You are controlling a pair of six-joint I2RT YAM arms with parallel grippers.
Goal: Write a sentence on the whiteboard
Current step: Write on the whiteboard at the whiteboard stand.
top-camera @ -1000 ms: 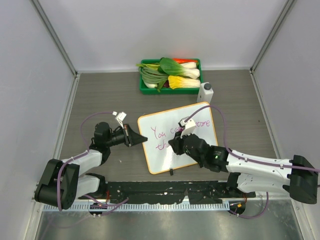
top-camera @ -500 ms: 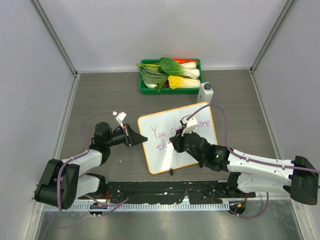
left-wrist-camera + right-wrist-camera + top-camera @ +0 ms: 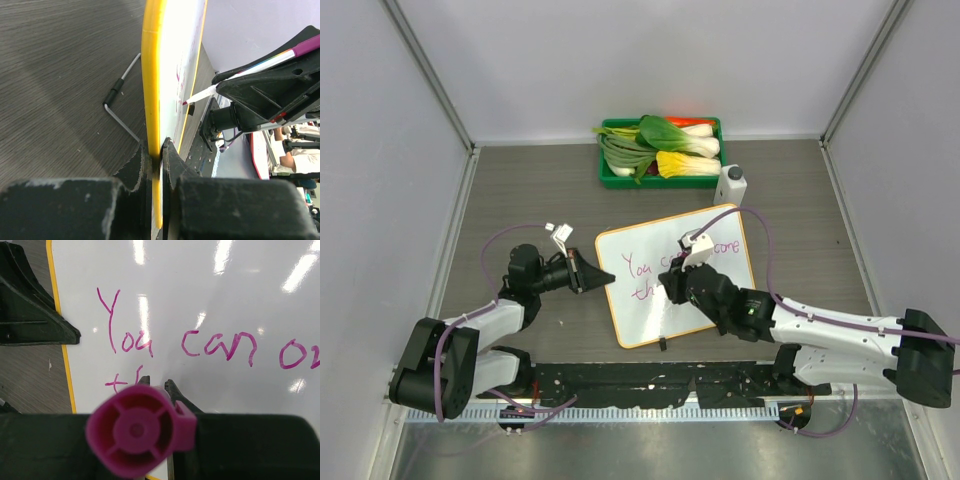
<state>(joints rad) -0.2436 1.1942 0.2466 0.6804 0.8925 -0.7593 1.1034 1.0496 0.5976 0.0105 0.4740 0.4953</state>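
The whiteboard (image 3: 650, 318), white with an orange rim, stands tilted at the table's middle. My left gripper (image 3: 610, 279) is shut on its left edge; the left wrist view shows the jaws (image 3: 155, 145) pinching the yellow-orange rim (image 3: 151, 75). The sentence (image 3: 645, 266) in pink reads "You can o…" with "th" begun on a second line (image 3: 180, 342). My right gripper (image 3: 672, 288) is shut on a magenta marker (image 3: 137, 432), held over the second line. The marker's tip (image 3: 186, 102) meets the board face. My right arm hides the middle of the writing from above.
A green tray (image 3: 610, 180) of leafy vegetables sits at the back. A small white bottle (image 3: 731, 183) stands to its right. The board's wire stand (image 3: 120, 100) rests on the grey table behind the board. Walls close in the left and right sides.
My right gripper with the marker has shifted slightly over the second line. The left gripper and the board have not moved.
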